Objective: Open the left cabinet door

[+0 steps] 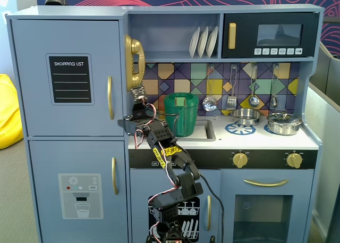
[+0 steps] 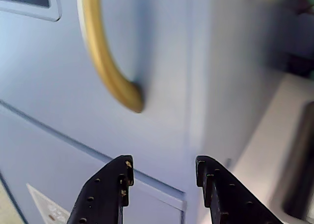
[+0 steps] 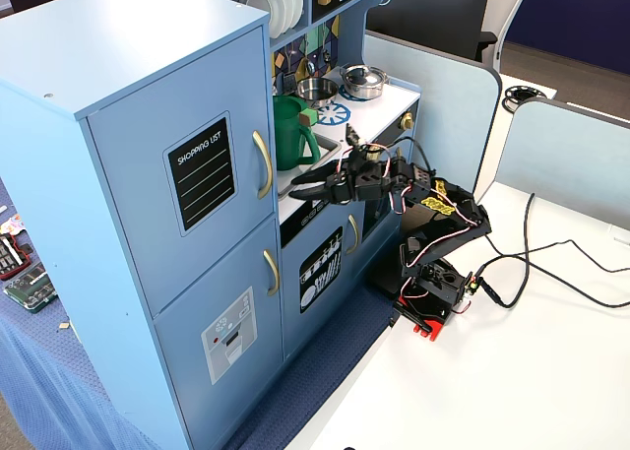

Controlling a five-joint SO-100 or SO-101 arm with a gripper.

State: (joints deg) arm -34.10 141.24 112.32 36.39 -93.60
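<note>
The left cabinet door [image 1: 66, 41] is blue-grey with a black "SHOPPING LIST" panel [image 1: 69, 79] and is shut. Its curved gold handle [image 1: 110, 97] stands upright near the door's right edge. The door [image 3: 148, 125] and handle [image 3: 263, 164] also show in the other fixed view. My gripper [image 3: 295, 188] is open and empty. It points at the door's right edge, just right of and a little below the handle. In the wrist view the handle's lower end [image 2: 122, 89] is above my gripper [image 2: 164, 165], apart from both black fingers [image 2: 115, 185].
Below is the blue door with the dispenser graphic [image 1: 79, 195] and its own gold handle [image 1: 114, 175]. A green jug [image 1: 180, 112] stands in the sink right of my arm. A gold toy phone [image 1: 134, 59] hangs above. My arm's base [image 3: 428, 292] and cables sit on the white table.
</note>
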